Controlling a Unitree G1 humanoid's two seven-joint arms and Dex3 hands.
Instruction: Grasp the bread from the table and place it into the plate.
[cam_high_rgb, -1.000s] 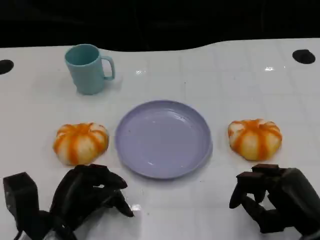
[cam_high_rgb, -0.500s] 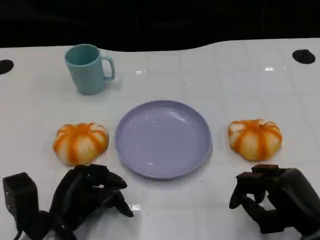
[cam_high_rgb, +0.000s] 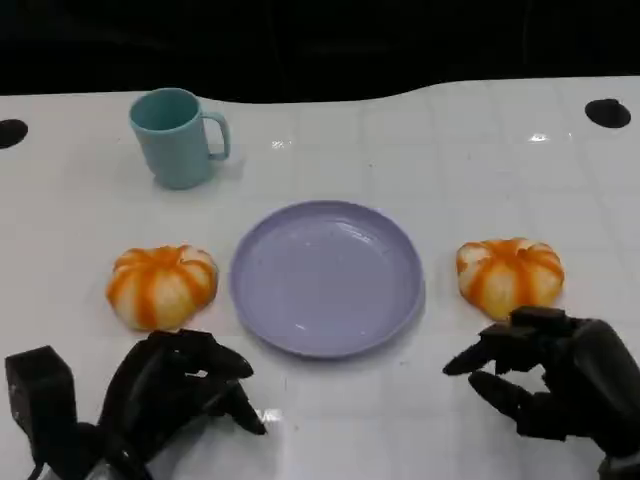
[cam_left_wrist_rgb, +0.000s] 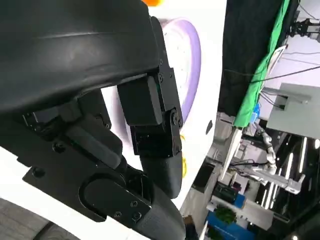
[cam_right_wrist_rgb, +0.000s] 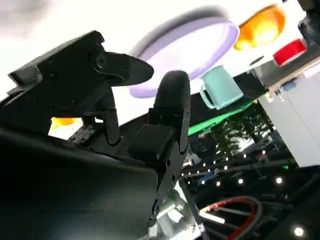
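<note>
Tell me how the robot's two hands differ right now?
The right hand has its fingers spread apart, reaching toward the right bread; the left hand has its fingers curled in. The right hand sits close to its bread, while the left hand lies a little short of the left bread. Both are black and hold nothing.

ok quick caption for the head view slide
Two partly closed hands, left hand and right hand, poised before an empty purple plate flanked by two orange-striped breads.

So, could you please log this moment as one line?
phase: reach | right hand: opening, near right orange-striped bread roll | left hand: idle | round lilac plate: empty
</note>
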